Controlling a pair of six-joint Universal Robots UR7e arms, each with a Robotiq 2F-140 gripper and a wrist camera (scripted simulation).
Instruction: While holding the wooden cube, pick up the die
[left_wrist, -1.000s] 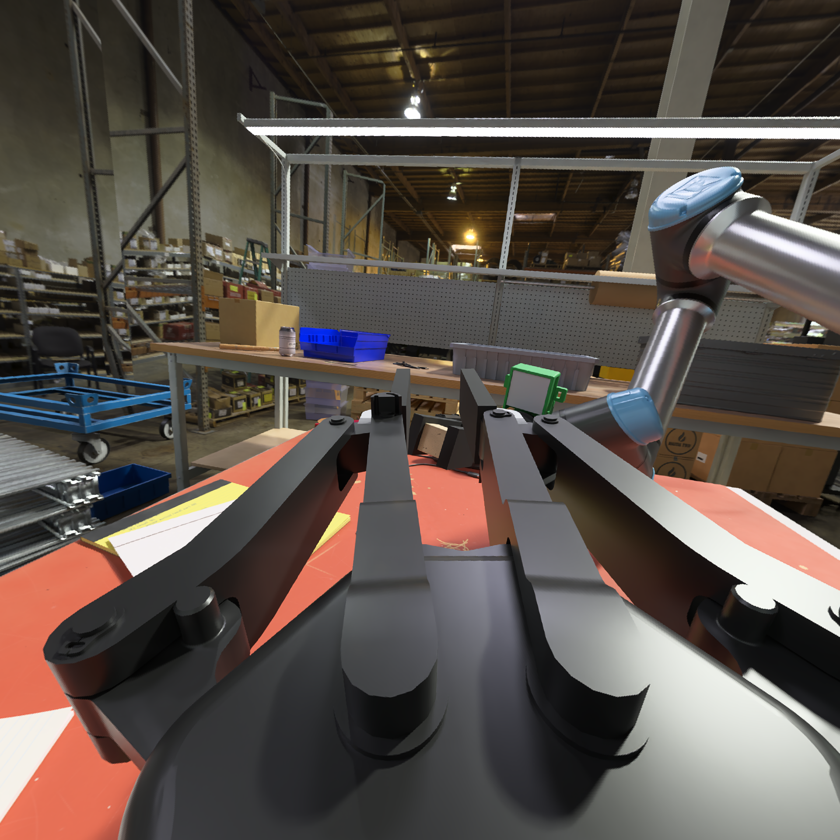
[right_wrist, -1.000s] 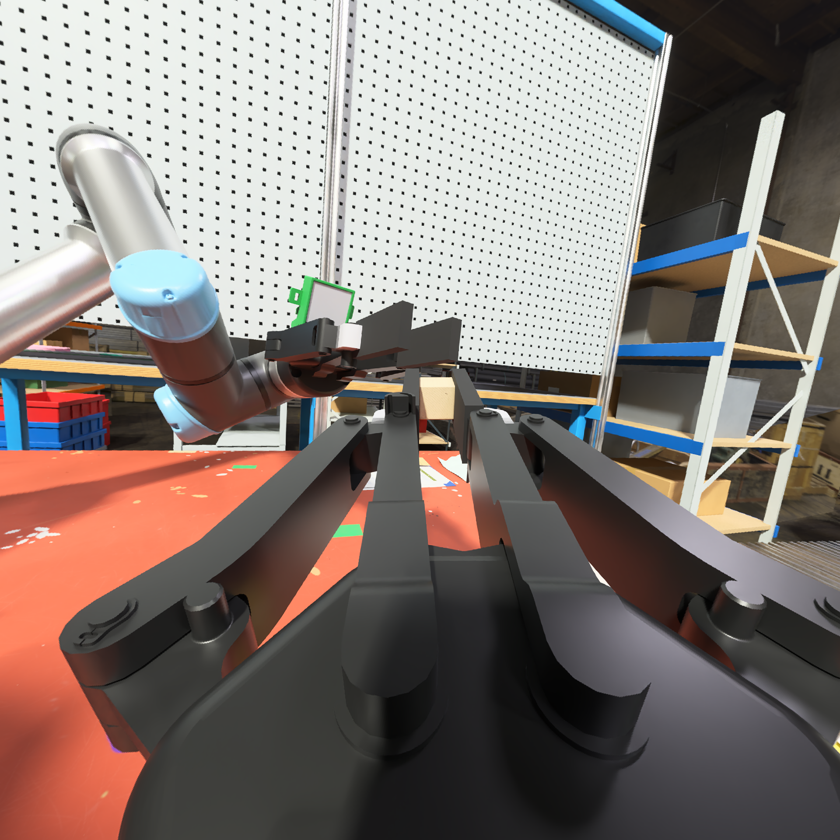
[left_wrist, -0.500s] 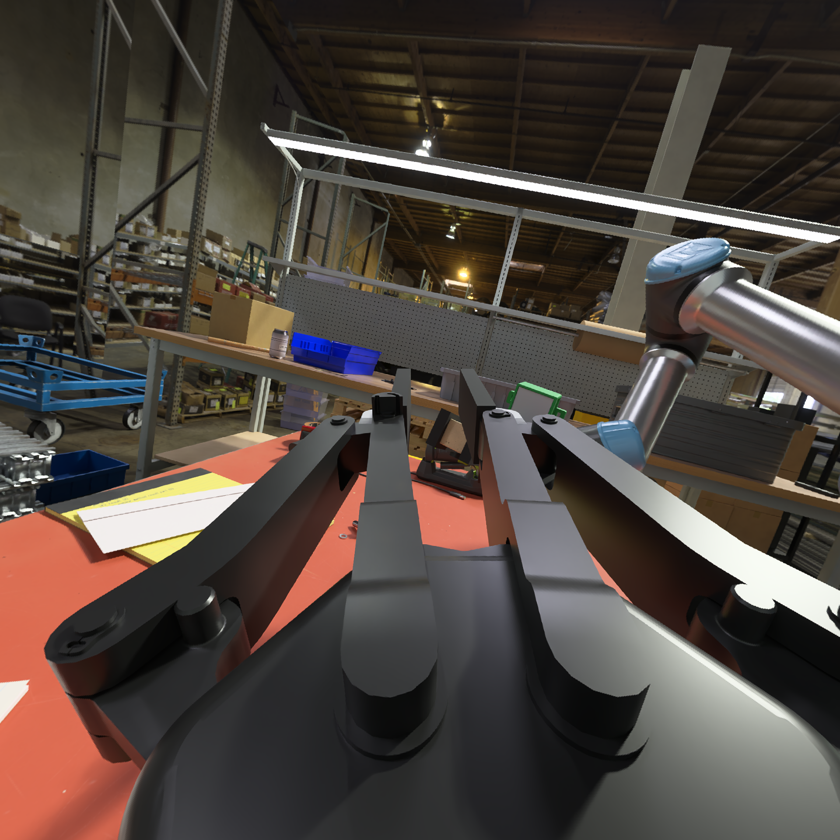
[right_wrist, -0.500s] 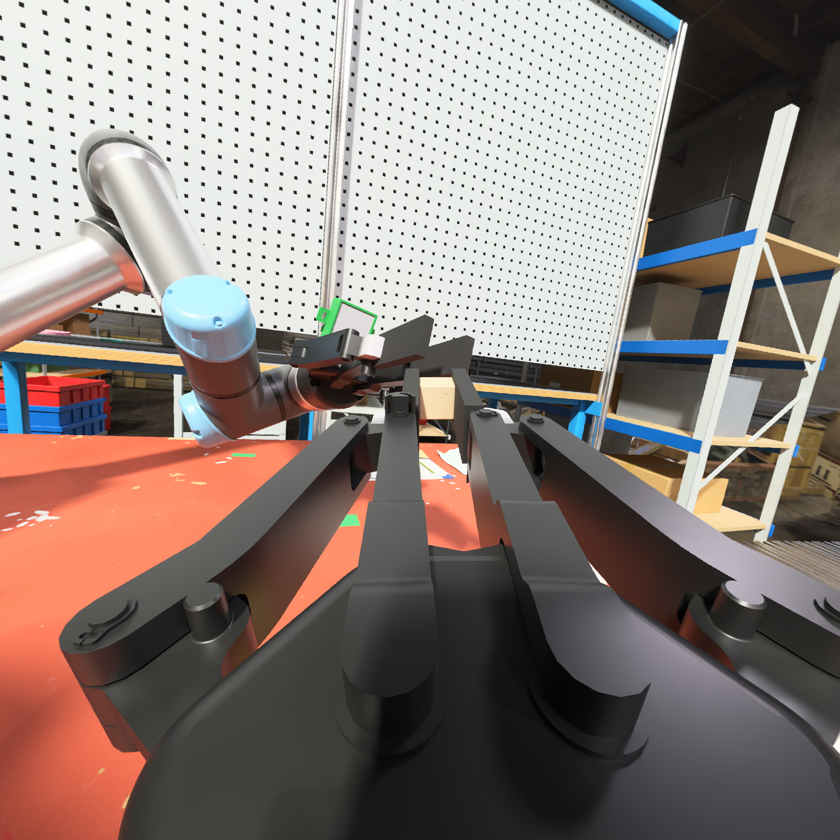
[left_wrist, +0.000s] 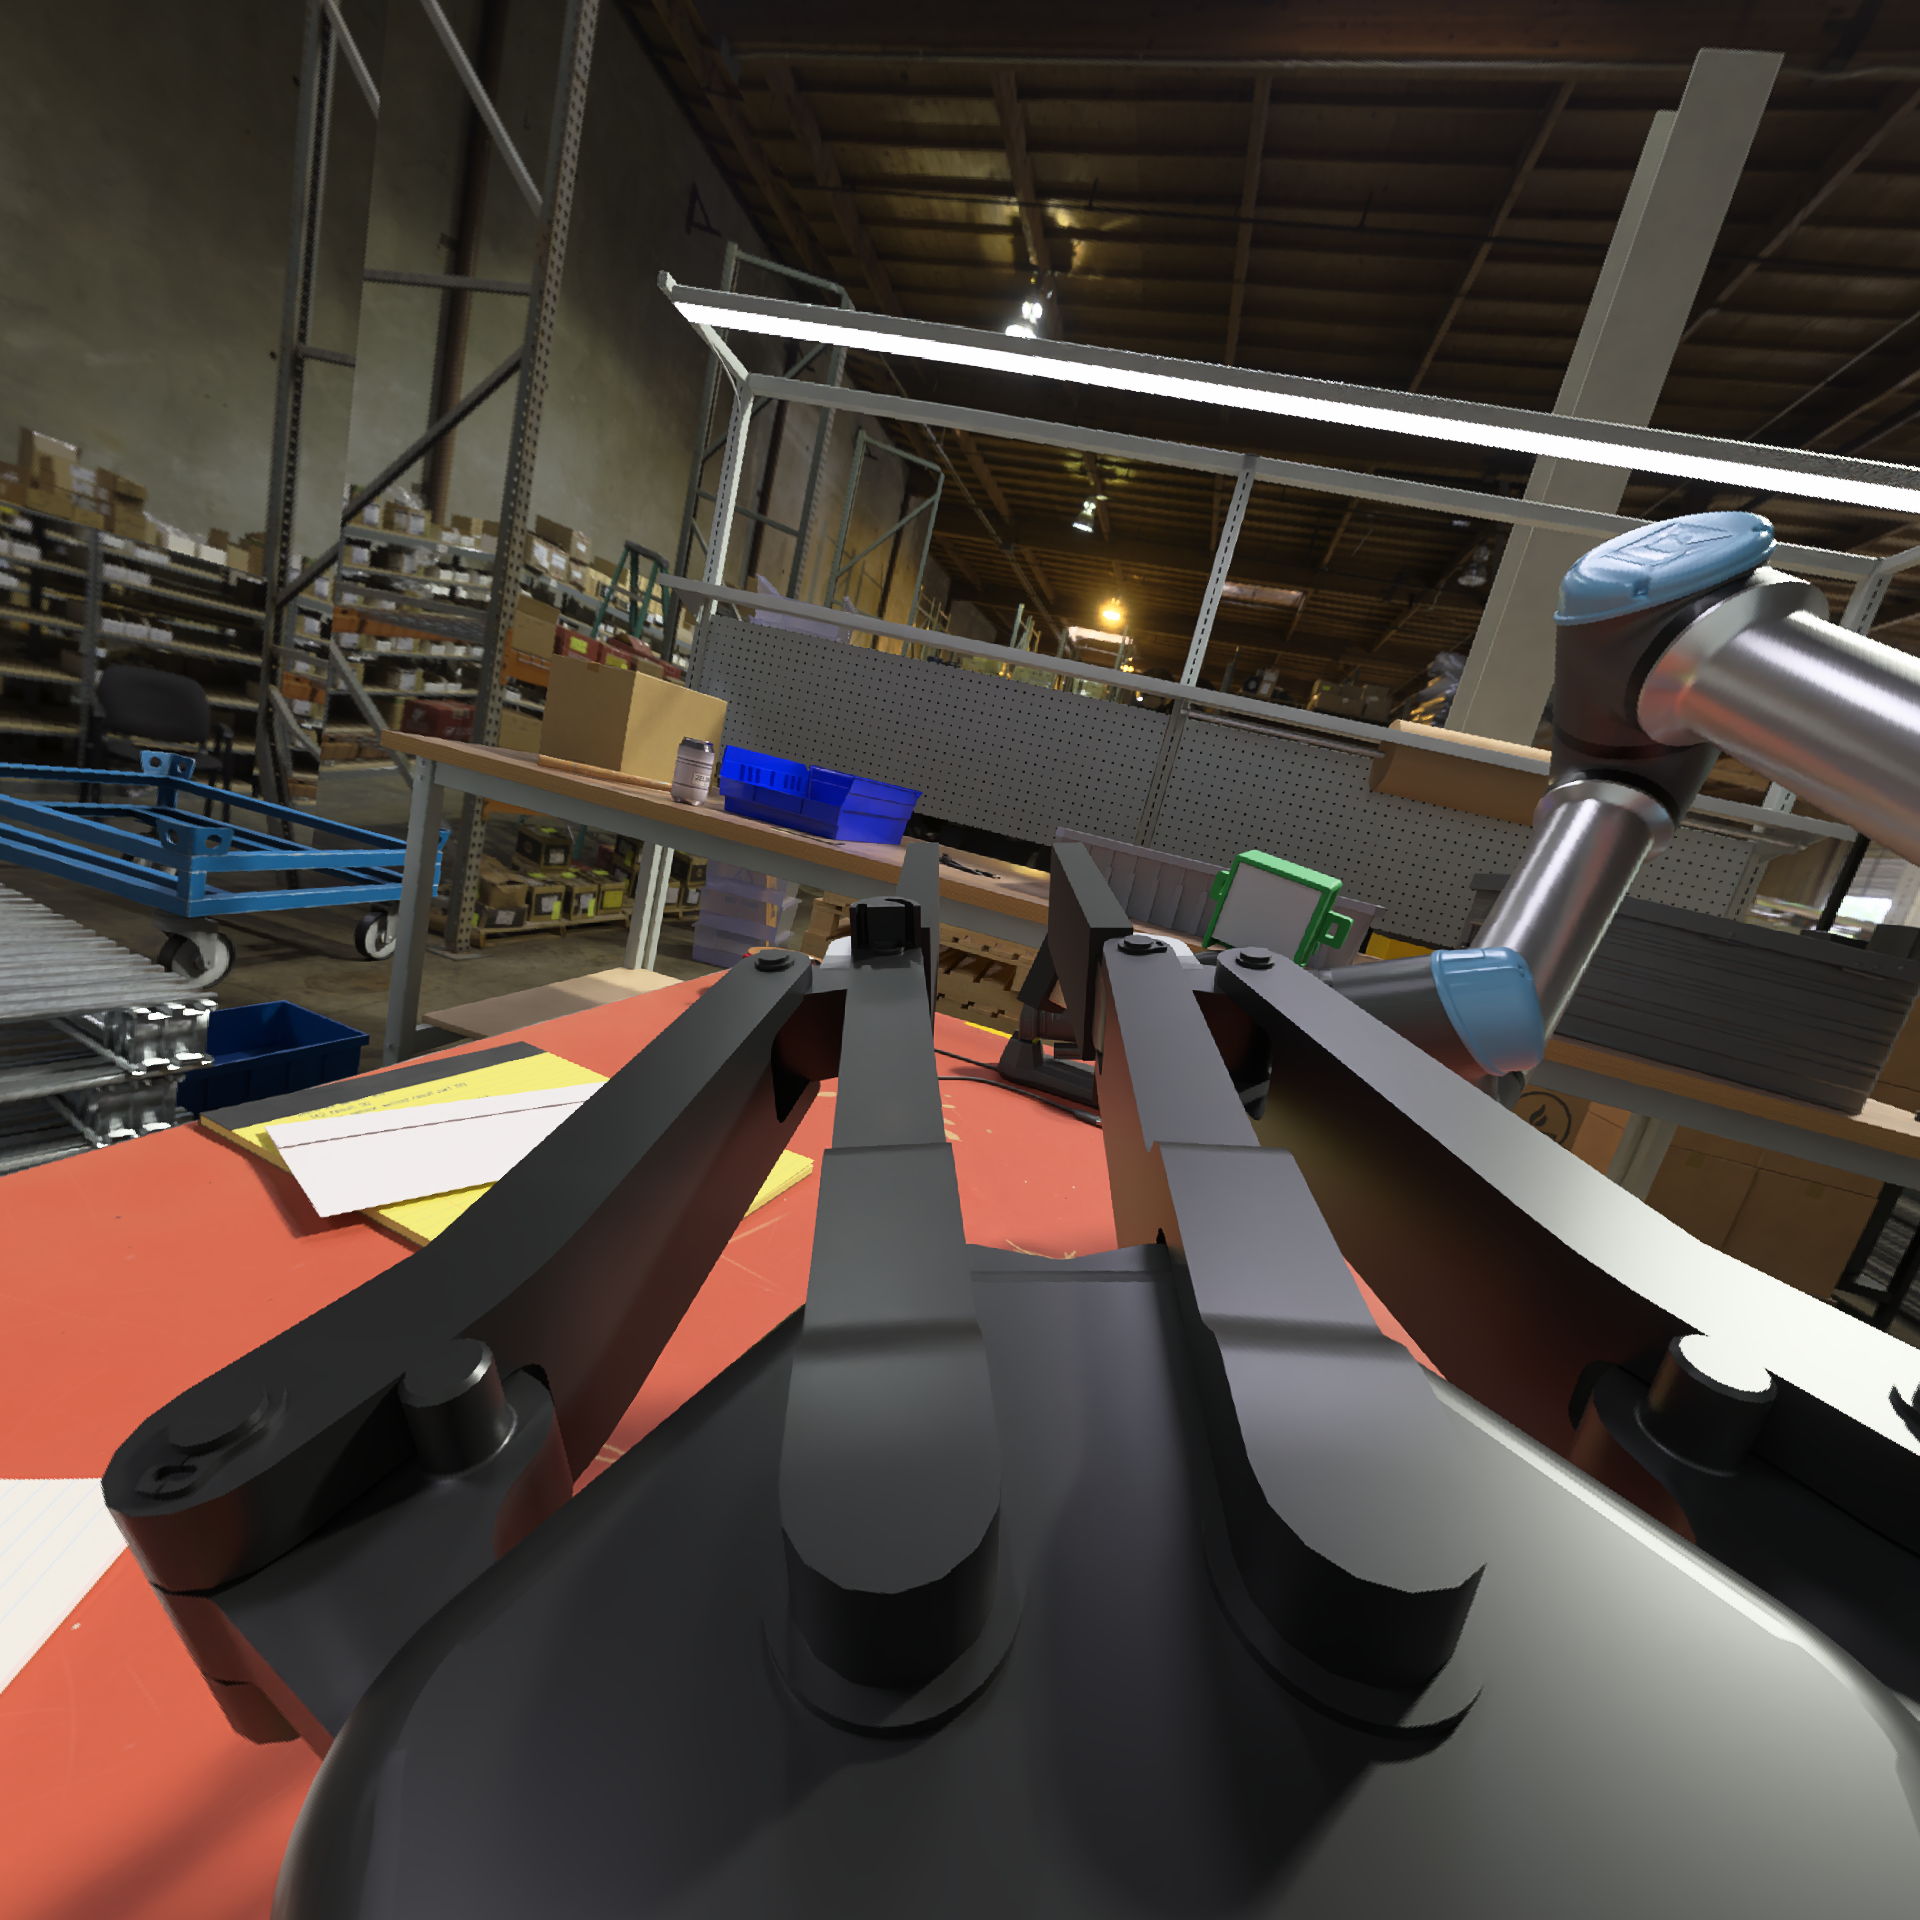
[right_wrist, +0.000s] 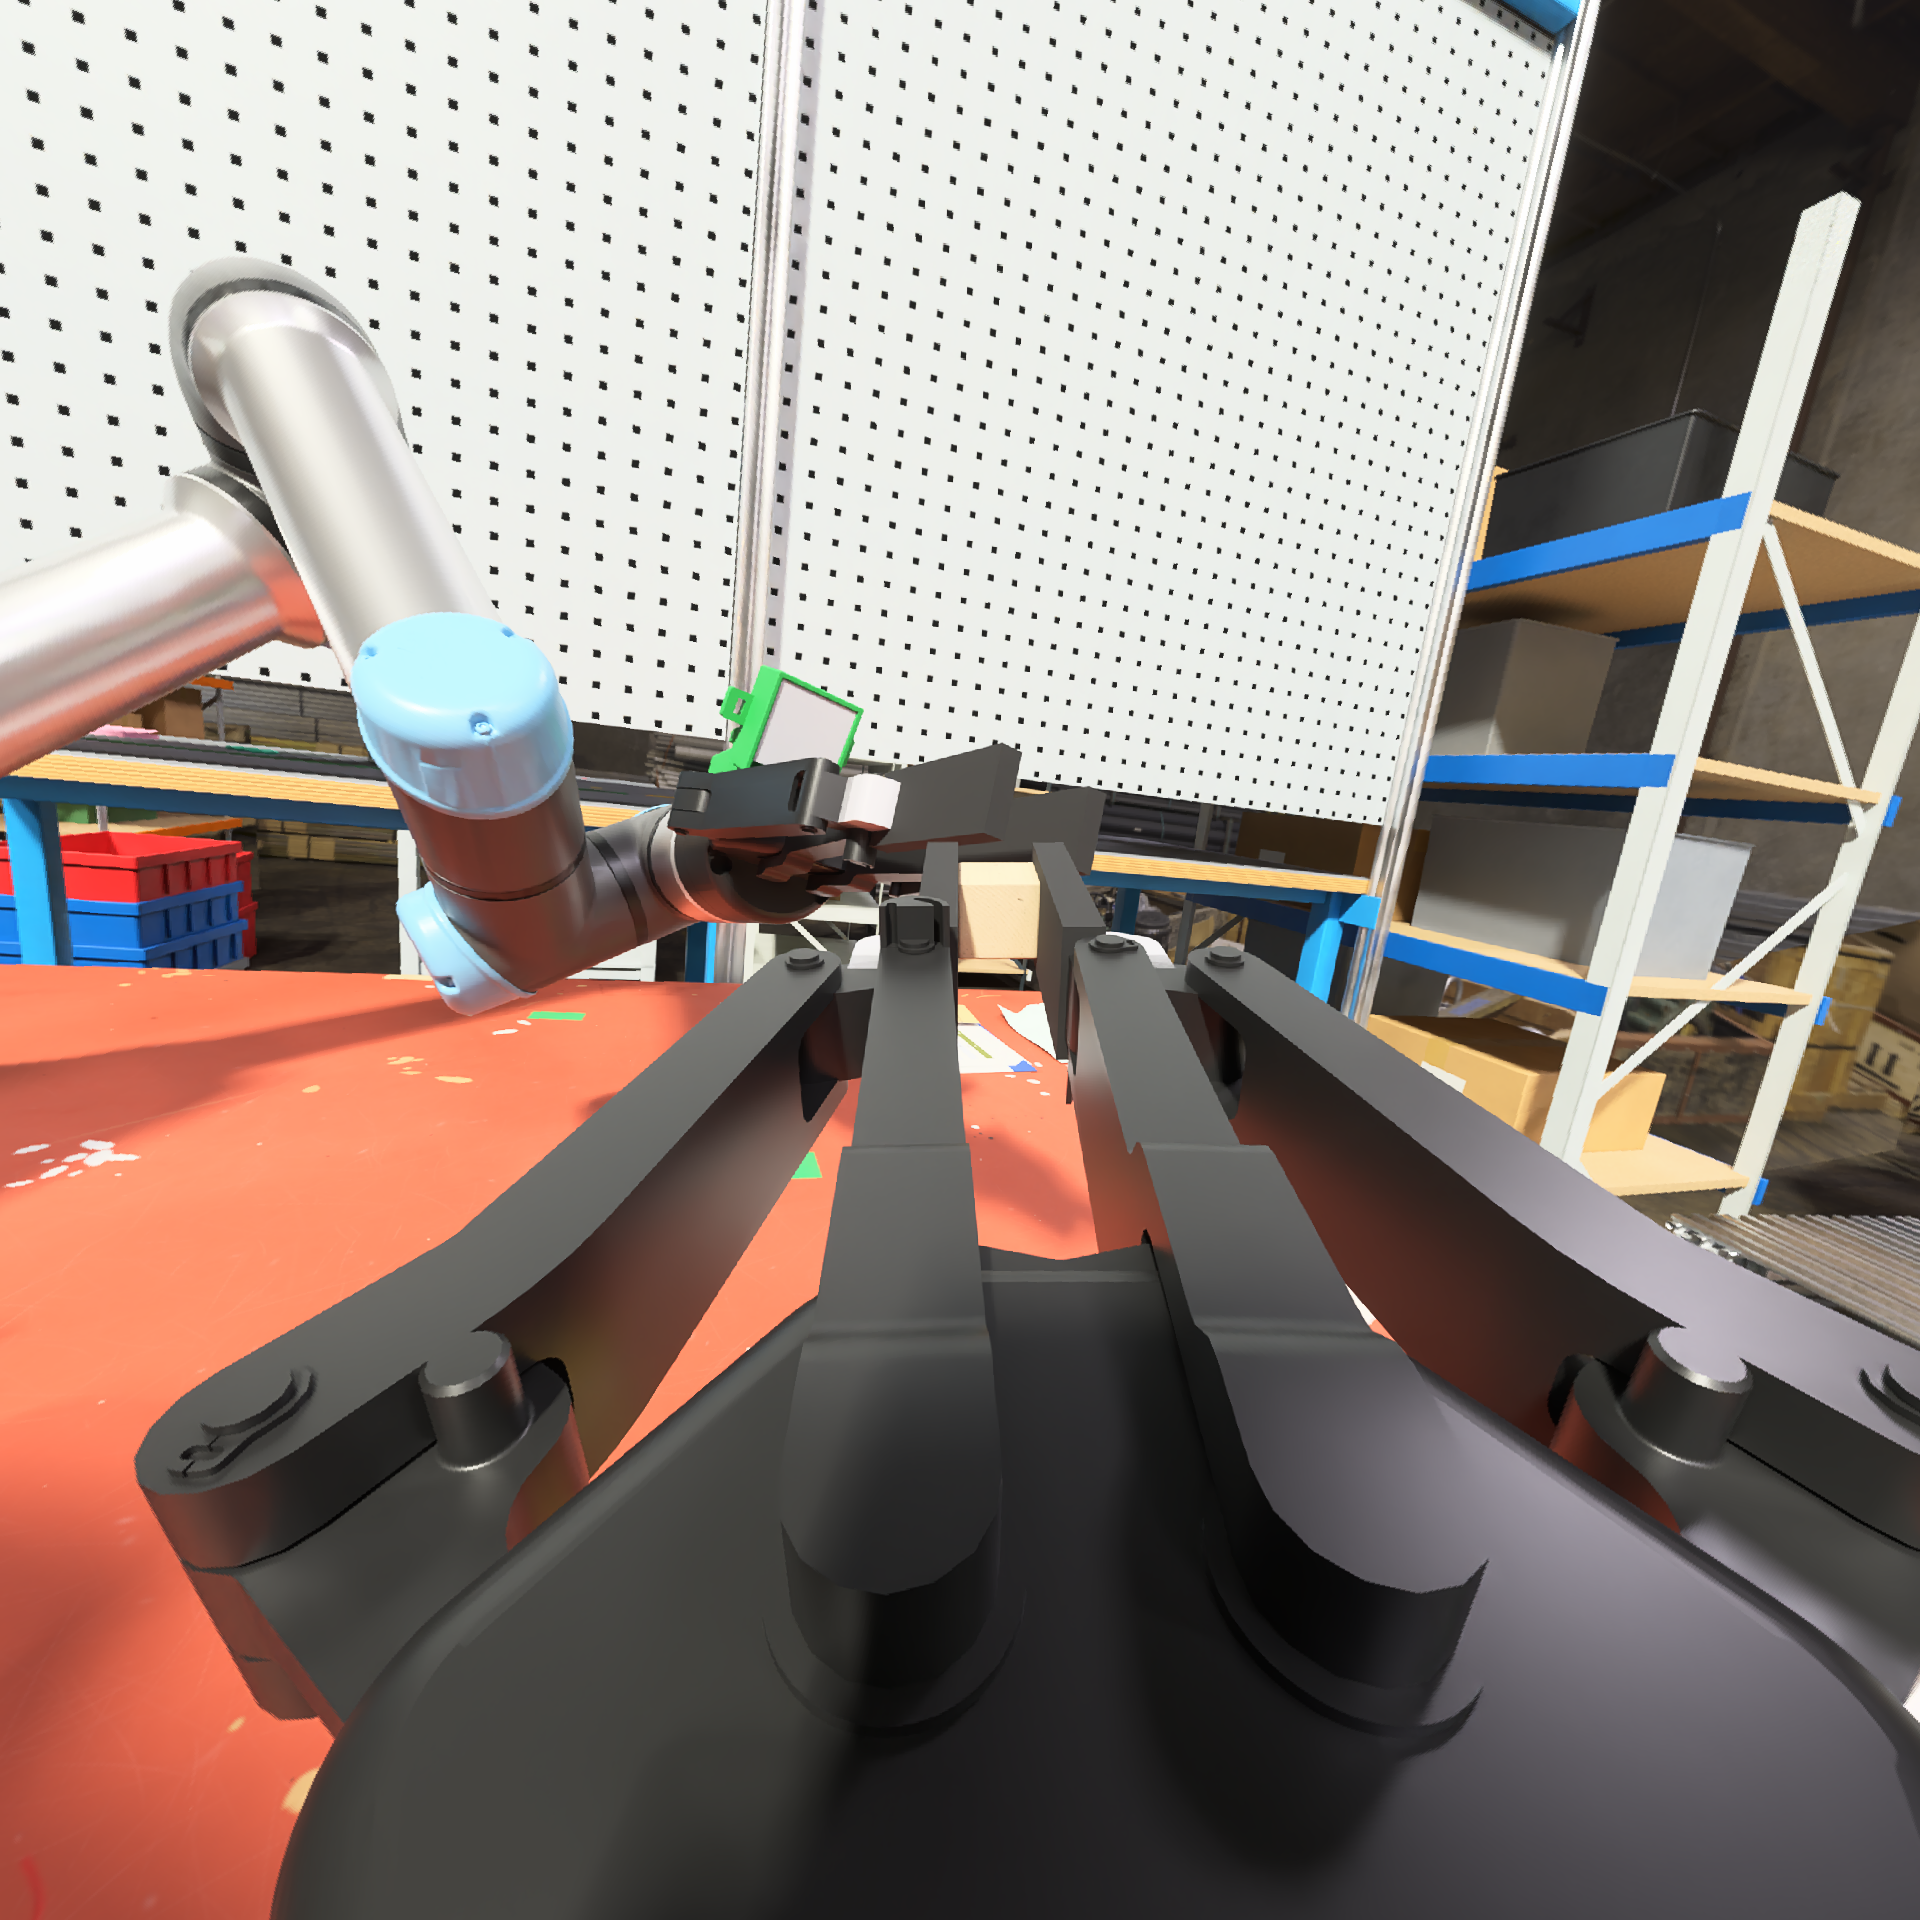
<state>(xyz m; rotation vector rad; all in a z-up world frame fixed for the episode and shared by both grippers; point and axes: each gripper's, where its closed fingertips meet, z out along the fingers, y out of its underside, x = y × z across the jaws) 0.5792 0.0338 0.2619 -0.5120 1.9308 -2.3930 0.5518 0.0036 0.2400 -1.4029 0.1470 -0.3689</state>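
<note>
Wood shows tan between the jaws of the right gripper (right_wrist: 995, 862): the wooden cube (right_wrist: 995, 902) sits clamped near their tips, held clear above the red worktop (right_wrist: 208, 1143). Just beyond the cube and slightly higher, the left gripper (right_wrist: 987, 805) reaches in from the left, level and side-on, its silver arm (right_wrist: 312, 499) bending down through pale blue joint caps. A green-framed plate (right_wrist: 795, 722) stands tilted on that wrist, up and to the left of the cube. Behind the cube rises a white pegboard (right_wrist: 1143, 416), and well off to the cube's right stands blue-and-white shelving (right_wrist: 1662, 769) with boxes on it. Scraps of paper (right_wrist: 997, 1039) lie on the worktop below the cube. Seen along the left gripper's own fingers (left_wrist: 894, 1039), its jaws stand narrow, only a slim gap between them, and through that gap the far benches show. A yellow pad (left_wrist: 436, 1210) with a white sheet (left_wrist: 416, 1143) across it lies on the worktop, off to that gripper's left. As for the die, I cannot tell where it is from either view.
</note>
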